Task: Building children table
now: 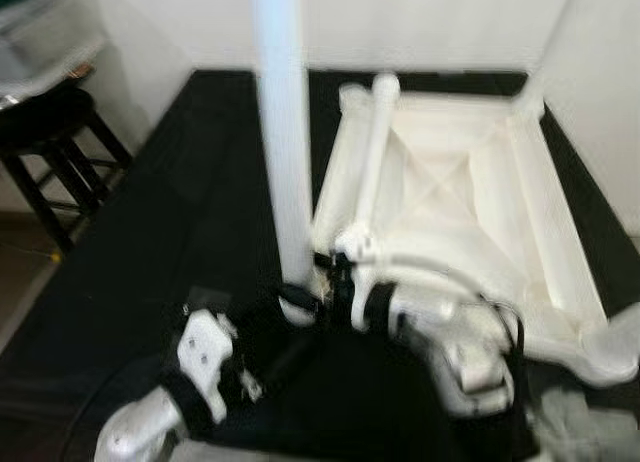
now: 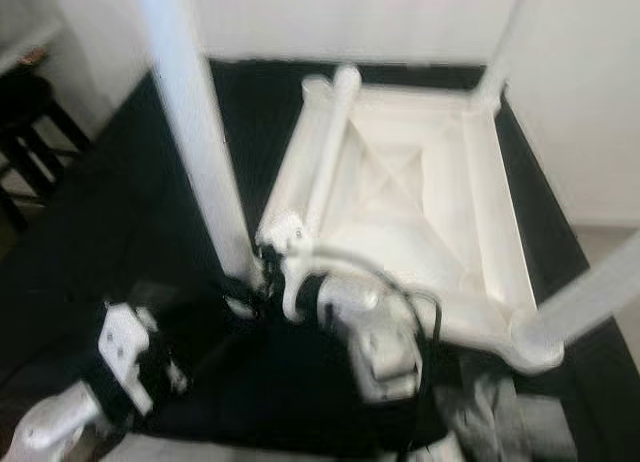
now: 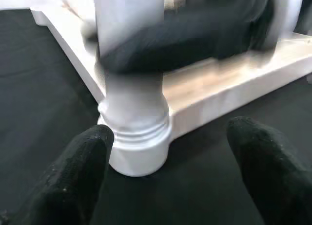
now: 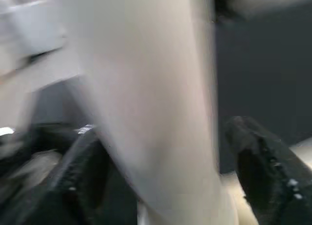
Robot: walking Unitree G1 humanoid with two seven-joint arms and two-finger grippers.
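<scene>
Smooth white turned table leg (image 1: 283,132) between right gripper (image 4: 161,186) spread black fingers; left gripper (image 3: 170,161) agape nearby.

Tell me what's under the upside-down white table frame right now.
The table frame lies on a black mat, which shows all around it. The nearest upright leg stands at the frame's corner, its ringed end touching the mat. Whatever lies beneath the frame's panel is covered.

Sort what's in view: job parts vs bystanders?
Job: upturned white table frame; upright leg at its near corner; loose leg lying on the frame; right gripper around the upright leg; left gripper open near its base.
Bystanders: black stool; black mat.
</scene>
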